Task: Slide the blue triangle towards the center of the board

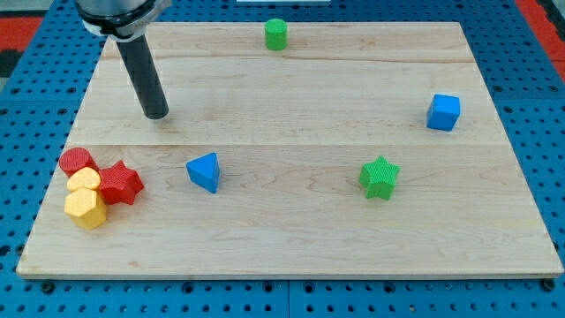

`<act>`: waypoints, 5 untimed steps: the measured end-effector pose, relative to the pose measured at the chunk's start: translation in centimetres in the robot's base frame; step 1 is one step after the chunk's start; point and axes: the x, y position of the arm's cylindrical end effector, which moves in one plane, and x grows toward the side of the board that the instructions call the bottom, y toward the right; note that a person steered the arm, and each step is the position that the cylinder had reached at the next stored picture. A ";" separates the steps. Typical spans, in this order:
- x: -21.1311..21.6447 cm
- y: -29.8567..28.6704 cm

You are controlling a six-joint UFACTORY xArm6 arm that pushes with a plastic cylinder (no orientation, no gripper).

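Camera view: pale wooden board (291,79) on blue perforated table (538,132). Left edge crowded by red cylinder (77,160), red star (119,183), yellow heart and yellow hexagonal block (84,182) (86,208), bunched and touching. Green cylinder (276,34) near top edge; blue cube (443,112) far right; green star (380,177) right of centre. Blue triangle (204,171) left of centre, lower half, apex toward upper right; nothing near it. My tip (157,115) above-left of triangle, apart, touching no block, holding nothing. Blocks ridged, matte.

My tip (157,114) sits up-left of the blue triangle (205,171), well apart, on the worktop (291,97); green star (380,177) off right, red star (119,183) left
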 end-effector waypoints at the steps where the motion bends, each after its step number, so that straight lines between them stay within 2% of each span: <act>1: 0.0 0.9; 5: 0.0 2.8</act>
